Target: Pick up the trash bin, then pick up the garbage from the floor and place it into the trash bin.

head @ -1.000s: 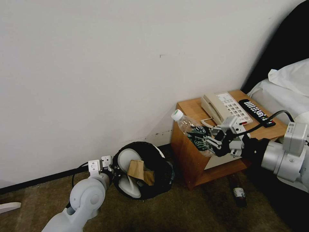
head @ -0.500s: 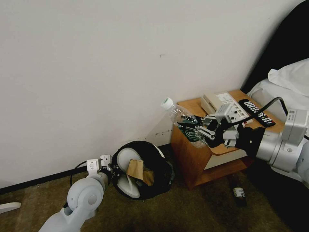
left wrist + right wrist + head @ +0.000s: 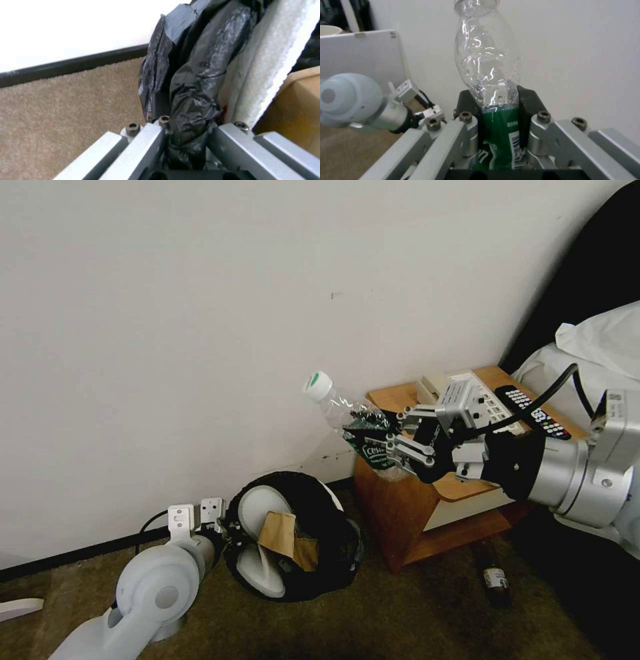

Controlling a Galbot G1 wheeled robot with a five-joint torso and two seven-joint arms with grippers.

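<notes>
Right gripper (image 3: pixel 395 450) pinches the bottle (image 3: pixel 350 423) at its green label, up in the air beside the nightstand (image 3: pixel 400 500). It looks empty, light, crackly; squeeze harder and it probably buckles. Left gripper (image 3: pixel 223 528) is clamped on the bin (image 3: pixel 333 533) rim, bin tilted just off the carpet, slipper (image 3: pixel 257 543) and cardboard (image 3: pixel 280 532) crowding its mouth. Another bottle (image 3: pixel 495 580) lies by the nightstand.

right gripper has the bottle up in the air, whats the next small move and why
Probably carry the bottle further toward the robot's left and down, until it hangs over the trash bin. The right gripper is shut on its green label but sits above and right of the bin's mouth, which the left gripper holds tilted open by its black liner.
</notes>
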